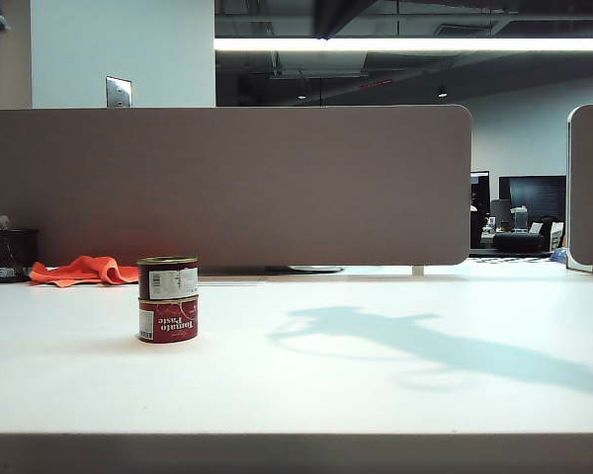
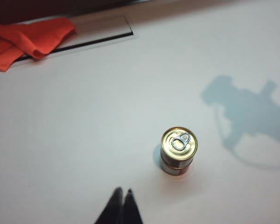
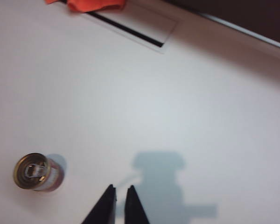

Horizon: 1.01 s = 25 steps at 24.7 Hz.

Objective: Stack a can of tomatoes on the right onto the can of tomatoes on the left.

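Note:
Two cans of tomatoes stand stacked at the left of the white table (image 1: 376,395). The upper can (image 1: 168,277) shows a white label and sits squarely on the red "Tomato Paste" can (image 1: 168,319). My right gripper's fingers appear at the top edge of the exterior view; an arm's shadow (image 1: 425,346) falls on the table. In the left wrist view the stack's gold pull-tab lid (image 2: 178,142) is seen from above, apart from my left gripper (image 2: 122,191), whose fingers touch, empty. In the right wrist view my right gripper (image 3: 121,187) hangs high above the table, well clear of the stack (image 3: 31,171), its fingers nearly together around nothing.
An orange cloth (image 1: 79,270) lies at the back left beside a black mesh cup (image 1: 10,255). A grey partition (image 1: 227,178) closes the table's far edge. A cable slot (image 3: 130,28) is cut into the tabletop near the cloth (image 2: 28,39).

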Available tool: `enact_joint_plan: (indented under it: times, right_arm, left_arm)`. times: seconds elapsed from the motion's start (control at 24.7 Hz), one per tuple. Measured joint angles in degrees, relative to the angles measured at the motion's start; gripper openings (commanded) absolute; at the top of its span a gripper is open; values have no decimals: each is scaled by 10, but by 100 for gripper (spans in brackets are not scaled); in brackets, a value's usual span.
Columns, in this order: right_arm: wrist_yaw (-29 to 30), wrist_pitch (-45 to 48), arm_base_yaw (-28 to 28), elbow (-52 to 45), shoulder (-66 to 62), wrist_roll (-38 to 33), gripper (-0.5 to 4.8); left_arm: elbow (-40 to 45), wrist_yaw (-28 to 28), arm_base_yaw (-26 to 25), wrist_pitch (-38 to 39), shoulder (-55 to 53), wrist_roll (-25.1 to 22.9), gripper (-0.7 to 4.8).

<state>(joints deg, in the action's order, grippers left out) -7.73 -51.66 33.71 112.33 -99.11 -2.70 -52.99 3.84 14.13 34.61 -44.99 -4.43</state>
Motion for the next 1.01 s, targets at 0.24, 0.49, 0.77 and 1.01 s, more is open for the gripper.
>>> enact_joint_plan:
  times: [0.24, 0.49, 0.77, 1.01]
  right_arm:
    - [-2, 3, -31, -74, 121, 7, 10]
    - [-41, 14, -36, -224, 287, 8, -5]
    - [-98, 61, -36, -406, 509, 3, -5]
    - [-209, 89, -36, -589, 717, -5, -5]
  left_arm:
    - [0, -3, 9, 0, 43, -1, 16]
    - [6, -10, 26, -2, 75, 2, -5]
    - [107, -14, 75, -16, 186, 30, -6]
    - [188, -43, 75, -68, 292, 47, -6]
